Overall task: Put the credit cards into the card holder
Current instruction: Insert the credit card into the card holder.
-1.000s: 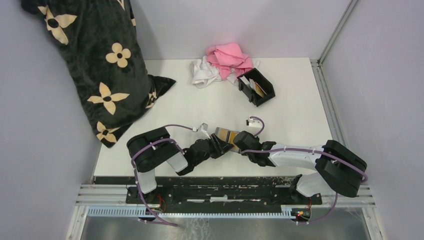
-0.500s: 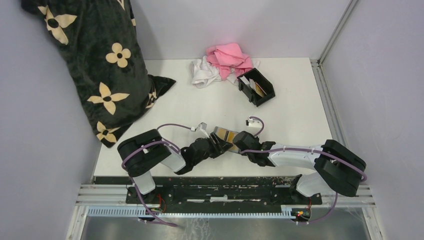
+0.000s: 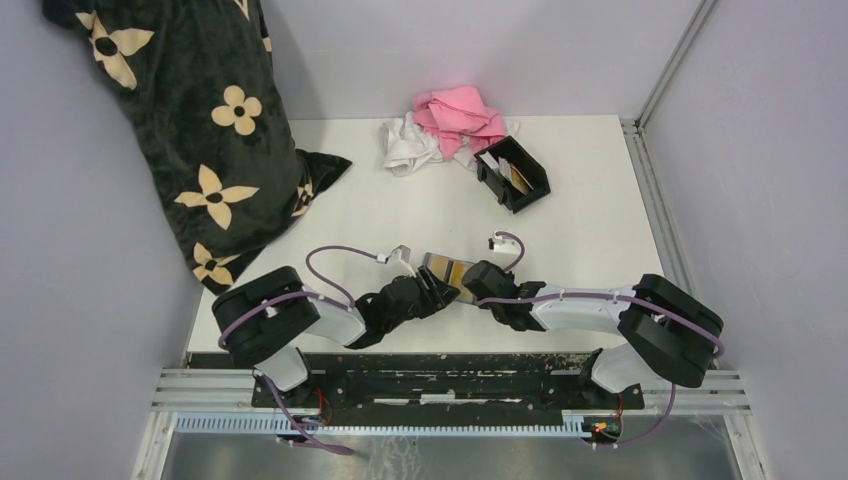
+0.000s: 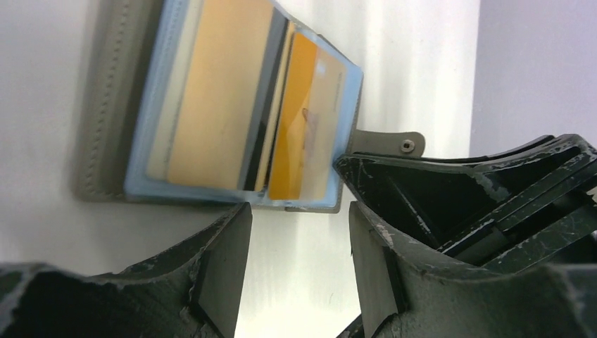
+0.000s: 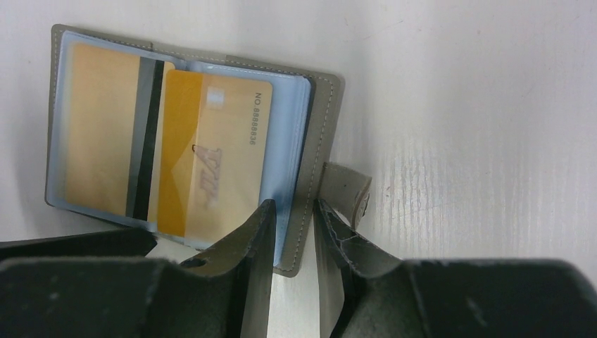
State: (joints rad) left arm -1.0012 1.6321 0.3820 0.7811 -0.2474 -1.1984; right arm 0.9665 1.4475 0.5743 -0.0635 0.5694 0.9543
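A grey folding wallet lies open on the white table between both grippers. Its clear blue sleeves hold a tan card and an orange card; both also show in the left wrist view, tan and orange. My right gripper is closed on the wallet's grey cover edge, beside its tab. My left gripper is open and empty, its tips just short of the wallet's edge. From above, the left gripper and right gripper nearly meet. The black card holder stands far back right with cards in it.
A pink cloth and a white cloth lie at the back beside the card holder. A black flowered cushion leans along the left wall. Walls close the table on the left, back and right.
The left arm's elbow has swung to the left. Both grippers and the wallet have shifted slightly left and away.
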